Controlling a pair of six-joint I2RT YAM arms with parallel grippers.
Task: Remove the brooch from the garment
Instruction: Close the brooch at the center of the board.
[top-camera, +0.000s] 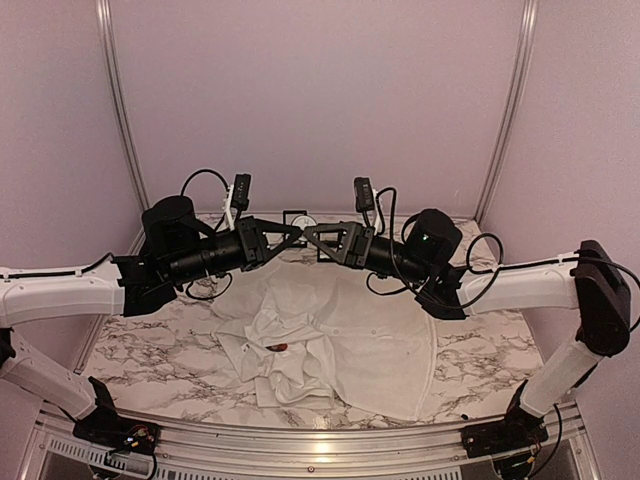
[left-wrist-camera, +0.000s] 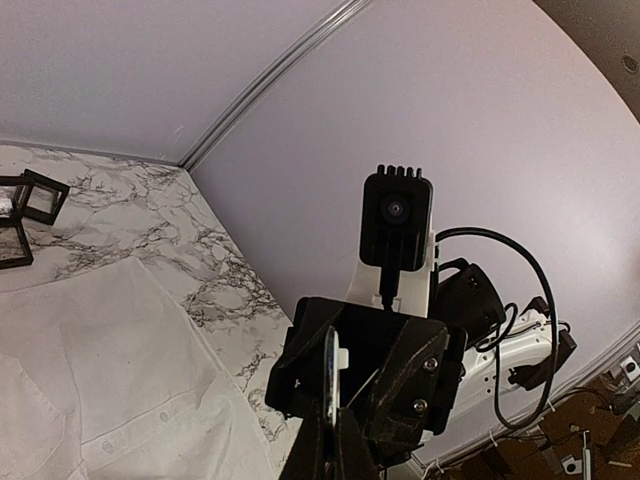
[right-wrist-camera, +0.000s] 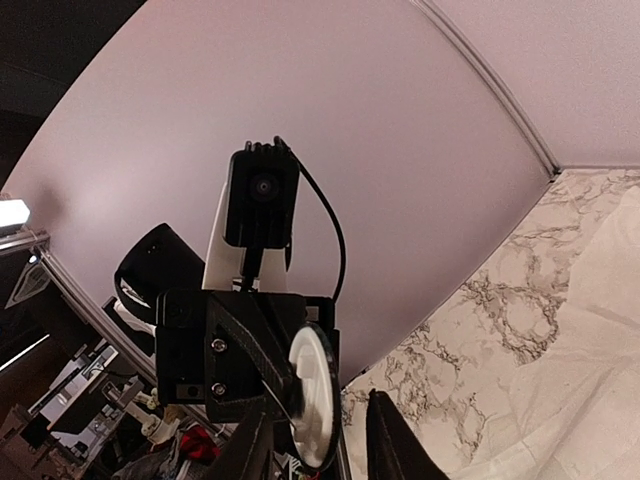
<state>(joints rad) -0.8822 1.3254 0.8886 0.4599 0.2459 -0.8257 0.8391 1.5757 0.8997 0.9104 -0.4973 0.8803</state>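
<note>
Here, garment (top-camera: 370, 345) white, thin, crumpled, left hand (top-camera: 295, 233) pinching white disc (right-wrist-camera: 312, 395)

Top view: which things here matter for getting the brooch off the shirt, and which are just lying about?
For the job: shirt; brooch, a white disc pinched in the left gripper; right gripper, open, facing it.

Lying about or unclear: two black-framed boxes at the back; a small reddish speck on the shirt, too small to identify.

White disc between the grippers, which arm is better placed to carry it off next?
Probably right. The right gripper straddles the white disc, jaws apart, while the left gripper is shut on its edge and need only let go.
</note>
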